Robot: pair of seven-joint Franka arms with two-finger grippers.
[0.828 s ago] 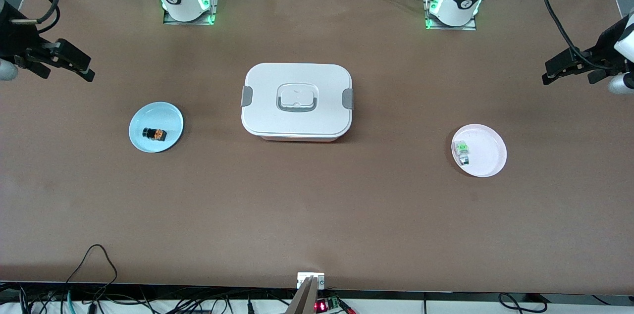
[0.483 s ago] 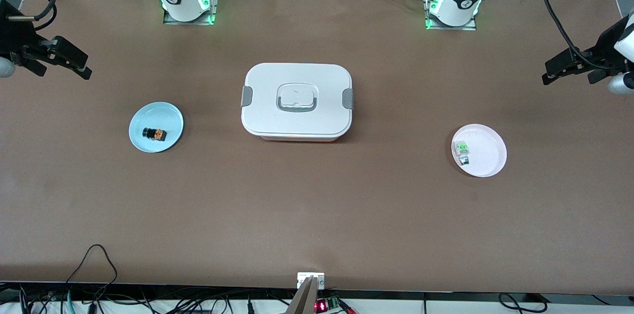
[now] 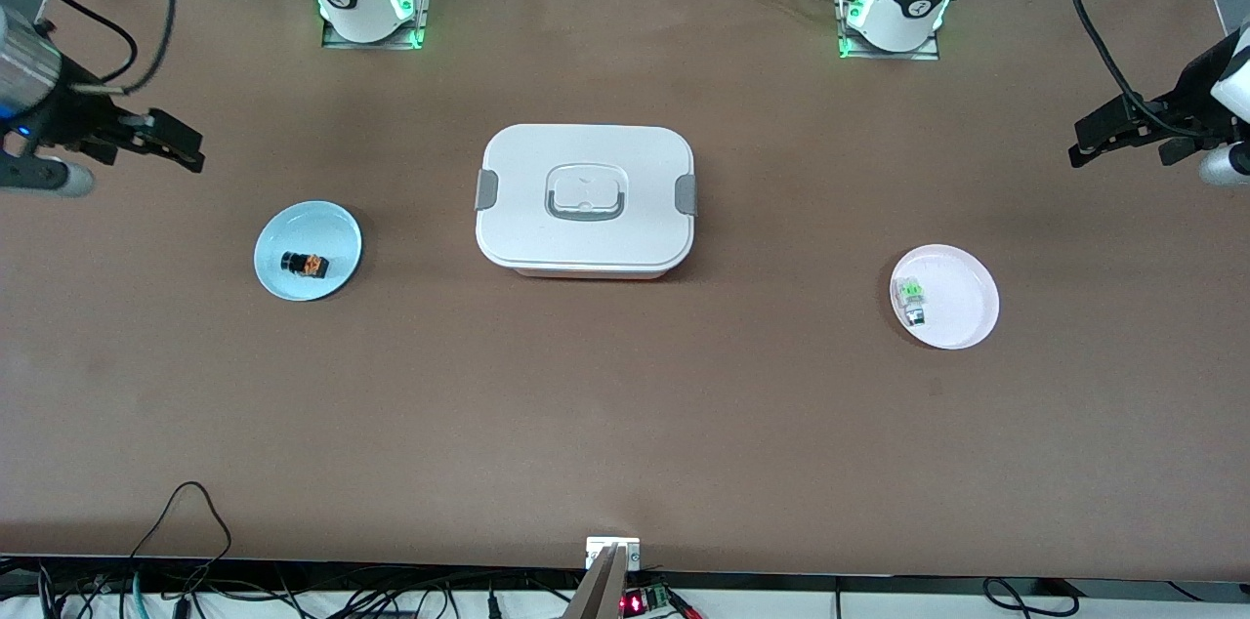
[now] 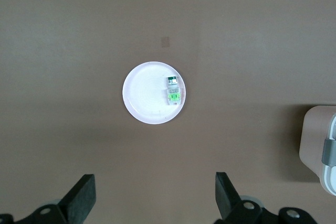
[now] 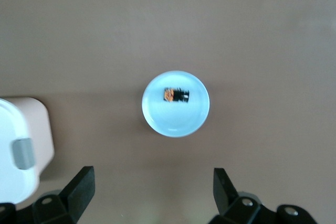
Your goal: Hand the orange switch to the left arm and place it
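The orange switch (image 3: 305, 264), black with an orange cap, lies on a light blue saucer (image 3: 332, 233) toward the right arm's end of the table; it also shows in the right wrist view (image 5: 176, 95). The white box (image 3: 585, 200) stands in the table's middle. My right gripper (image 3: 174, 146) is open and empty, up in the air over the table near the saucer. My left gripper (image 3: 1099, 141) is open and empty, high over the left arm's end of the table, and waits.
A green-and-clear component (image 3: 912, 298) lies on a white saucer (image 3: 962, 307) toward the left arm's end; it shows in the left wrist view (image 4: 172, 90) too. The box's edge shows in both wrist views (image 4: 321, 150) (image 5: 21, 150).
My right gripper has moved toward the table's middle, closer to the blue saucer. The left arm has not moved.
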